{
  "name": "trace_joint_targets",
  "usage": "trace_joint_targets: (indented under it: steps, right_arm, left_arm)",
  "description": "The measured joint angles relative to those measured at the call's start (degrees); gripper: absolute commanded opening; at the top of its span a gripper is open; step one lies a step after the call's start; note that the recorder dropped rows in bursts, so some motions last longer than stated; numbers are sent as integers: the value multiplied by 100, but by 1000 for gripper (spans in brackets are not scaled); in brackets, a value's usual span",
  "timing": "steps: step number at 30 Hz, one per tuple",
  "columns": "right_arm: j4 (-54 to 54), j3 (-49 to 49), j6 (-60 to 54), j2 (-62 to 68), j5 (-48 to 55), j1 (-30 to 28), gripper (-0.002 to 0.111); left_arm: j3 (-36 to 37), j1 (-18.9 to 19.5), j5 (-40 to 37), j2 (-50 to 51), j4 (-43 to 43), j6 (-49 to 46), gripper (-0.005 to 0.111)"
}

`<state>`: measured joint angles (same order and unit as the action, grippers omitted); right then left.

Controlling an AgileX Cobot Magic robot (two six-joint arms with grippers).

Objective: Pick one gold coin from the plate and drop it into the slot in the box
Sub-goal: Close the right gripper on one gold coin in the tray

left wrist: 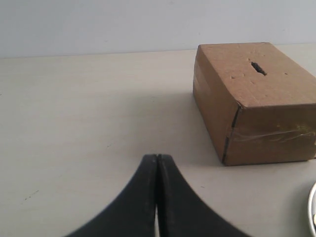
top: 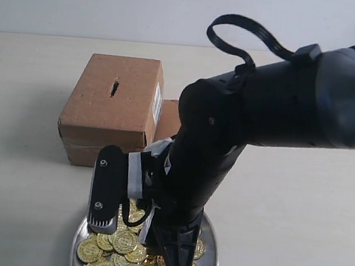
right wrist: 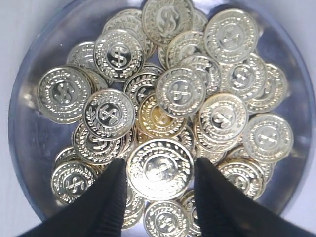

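Note:
The silver plate (right wrist: 27,148) holds a heap of several gold coins (right wrist: 118,54). My right gripper (right wrist: 159,164) hangs straight over the heap. One gold coin (right wrist: 159,170) sits between its black fingers (right wrist: 111,197), touching both, and it looks larger than the coins under it. In the exterior view the right arm reaches down onto the plate (top: 211,251), in front of the brown box (top: 113,110), whose dark slot (top: 114,89) faces up. My left gripper (left wrist: 157,157) is shut and empty over bare table, left of the box (left wrist: 256,103) and its slot (left wrist: 258,68).
A loose cardboard flap (top: 168,119) and a white label (top: 157,104) are on the box's right side. Clear tape crosses the box's near face (left wrist: 276,134). The plate's rim (left wrist: 312,212) just shows at the edge of the left wrist view. The tabletop is pale beige.

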<state>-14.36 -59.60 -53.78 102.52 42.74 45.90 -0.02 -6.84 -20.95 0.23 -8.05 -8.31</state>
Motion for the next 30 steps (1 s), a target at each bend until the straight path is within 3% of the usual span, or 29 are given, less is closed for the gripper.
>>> trace_joint_targets:
  steps: [22, 24, 30]
  right_arm:
    - [-194, 0, 0, -487, 346, 0, 21]
    - [-207, 0, 0, -487, 383, 0, 21]
    - [-242, 0, 0, -487, 437, 0, 21]
  left_arm:
    - [0, 0, 58, 0, 61, -70, 0]
    - [0, 0, 309, 0, -307, 64, 0]
    - [0, -9, 1170, 0, -2465, 693, 0]
